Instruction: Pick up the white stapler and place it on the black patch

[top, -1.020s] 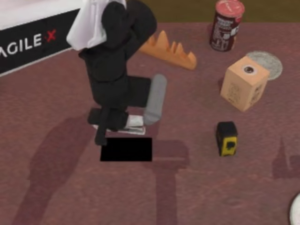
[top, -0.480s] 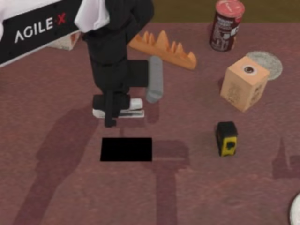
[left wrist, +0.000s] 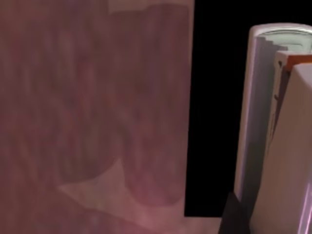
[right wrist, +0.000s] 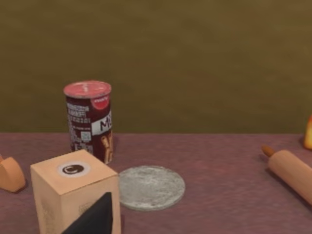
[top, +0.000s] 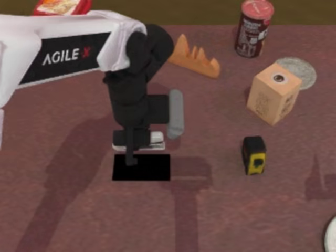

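My left gripper [top: 133,145] is shut on the white stapler [top: 156,139], a slim white body with a grey underside. It holds the stapler just over the far edge of the black patch [top: 149,169]. In the left wrist view the stapler [left wrist: 256,122] stands lengthwise beside the flat patch [left wrist: 214,97], overlapping its edge. Much of the stapler is hidden under the black gripper in the top view. My right arm [top: 332,233] is parked at the table's lower right corner.
A black-and-yellow tape measure [top: 253,155] lies right of the patch. Farther back stand a tan box [top: 274,93], a grey disc [top: 303,69], a red can [top: 254,27] and an orange toothed piece [top: 195,55]. A rolling pin [right wrist: 290,173] shows in the right wrist view.
The left arm has swung round over the table. The gripper carried the stapler toward the far side, then back toward the patch's far edge. The right arm has not moved.
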Action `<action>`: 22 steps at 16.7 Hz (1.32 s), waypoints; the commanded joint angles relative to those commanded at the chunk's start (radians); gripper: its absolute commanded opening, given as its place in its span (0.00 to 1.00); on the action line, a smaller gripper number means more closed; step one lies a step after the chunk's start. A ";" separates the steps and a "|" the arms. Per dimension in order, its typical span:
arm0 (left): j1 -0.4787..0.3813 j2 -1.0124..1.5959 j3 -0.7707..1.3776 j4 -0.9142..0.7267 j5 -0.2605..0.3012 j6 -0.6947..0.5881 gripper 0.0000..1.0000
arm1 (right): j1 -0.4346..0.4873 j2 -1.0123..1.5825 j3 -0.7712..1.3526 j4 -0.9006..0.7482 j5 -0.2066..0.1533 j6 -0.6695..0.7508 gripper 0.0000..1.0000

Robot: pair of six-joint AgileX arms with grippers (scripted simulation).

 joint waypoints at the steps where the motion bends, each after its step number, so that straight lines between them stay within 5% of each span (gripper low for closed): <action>1: 0.000 0.013 -0.029 0.036 0.000 0.000 0.00 | 0.000 0.000 0.000 0.000 0.000 0.000 1.00; 7: 0.001 0.033 -0.069 0.079 0.001 -0.002 0.00 | 0.000 0.000 0.000 0.000 0.000 0.000 1.00; 20: 0.001 0.033 -0.069 0.079 0.001 -0.002 0.98 | 0.000 0.000 0.000 0.000 0.000 0.000 1.00; 22: 0.001 0.033 -0.069 0.079 0.001 -0.002 1.00 | 0.000 0.000 0.000 0.000 0.000 0.000 1.00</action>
